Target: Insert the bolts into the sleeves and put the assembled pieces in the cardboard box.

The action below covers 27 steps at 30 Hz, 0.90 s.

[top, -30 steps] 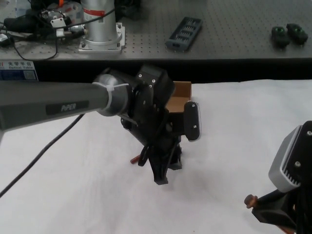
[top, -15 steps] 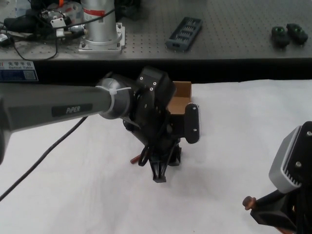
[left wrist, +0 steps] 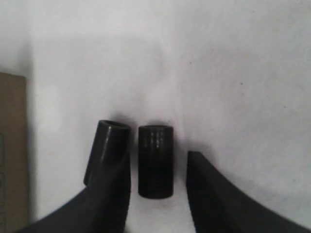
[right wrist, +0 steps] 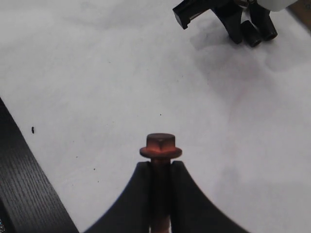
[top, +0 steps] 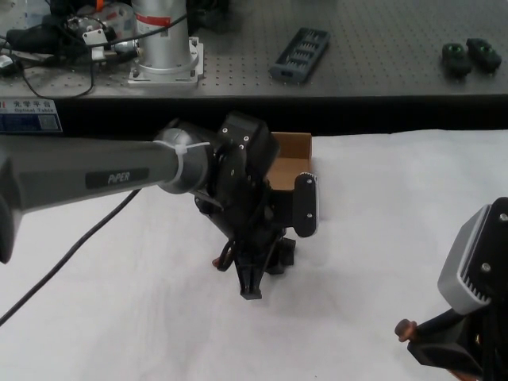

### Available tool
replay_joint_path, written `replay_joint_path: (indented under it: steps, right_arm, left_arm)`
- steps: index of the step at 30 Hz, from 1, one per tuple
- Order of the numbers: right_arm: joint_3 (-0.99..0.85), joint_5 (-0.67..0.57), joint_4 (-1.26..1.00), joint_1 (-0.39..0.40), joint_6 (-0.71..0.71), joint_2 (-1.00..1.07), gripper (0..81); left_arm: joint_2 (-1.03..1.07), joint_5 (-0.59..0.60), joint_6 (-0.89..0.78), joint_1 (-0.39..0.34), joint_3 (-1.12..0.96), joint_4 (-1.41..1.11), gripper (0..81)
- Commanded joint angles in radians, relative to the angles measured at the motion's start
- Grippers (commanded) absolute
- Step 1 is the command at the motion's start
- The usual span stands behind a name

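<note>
The left end effector (left wrist: 158,167) is spread about one sleeve (left wrist: 155,145) on the desk (top: 381,206), a second sleeve (left wrist: 108,141) just beside it; it should be closed squarely so only the first is caught. A bolt (right wrist: 161,144) is pinched by the right end effector (right wrist: 161,170)

A white cloth (top: 381,206) covers the bench, lit evenly from above. Beyond its far edge stands a grey metal table (top: 381,75) dotted with holes. On it are a silver post (top: 163,36) on a square base, a dark slotted rack (top: 299,53), tangled cables (top: 48,36) at the far left corner and two black knobs (top: 471,55) at the right.
</note>
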Motion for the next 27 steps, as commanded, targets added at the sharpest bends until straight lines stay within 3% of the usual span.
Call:
replay_joint_path:
  steps: [1, 4, 7, 13, 20, 27]
  right_arm:
    - [-0.002, -0.018, -0.007, -0.006, 0.001, -0.008, 1.9]
    - [-0.002, -0.018, -0.007, -0.006, 0.001, -0.008, 1.9]
    - [-0.002, -0.018, -0.007, -0.006, 0.001, -0.008, 1.9]
    - [-0.002, -0.018, -0.007, -0.006, -0.001, -0.008, 1.9]
    - [-0.002, -0.003, -0.007, -0.006, -0.001, -0.008, 1.9]
    - [-0.027, 0.084, -0.007, -0.006, -0.001, -0.008, 1.9]
  left_arm:
    - [0.030, 0.001, 0.008, -0.001, -0.002, 0.031, 28.8]
    - [0.033, 0.008, 0.008, -0.003, -0.002, 0.031, 27.9]
    - [0.033, 0.008, 0.013, -0.003, -0.002, 0.031, 21.8]
    - [0.033, -0.052, 0.057, -0.003, -0.002, 0.031, 0.1]
    - [-0.016, -0.141, 0.002, -0.032, -0.024, 0.052, 0.6]
    - [-0.148, -0.141, -0.304, -0.048, -0.025, 0.157, 0.6]
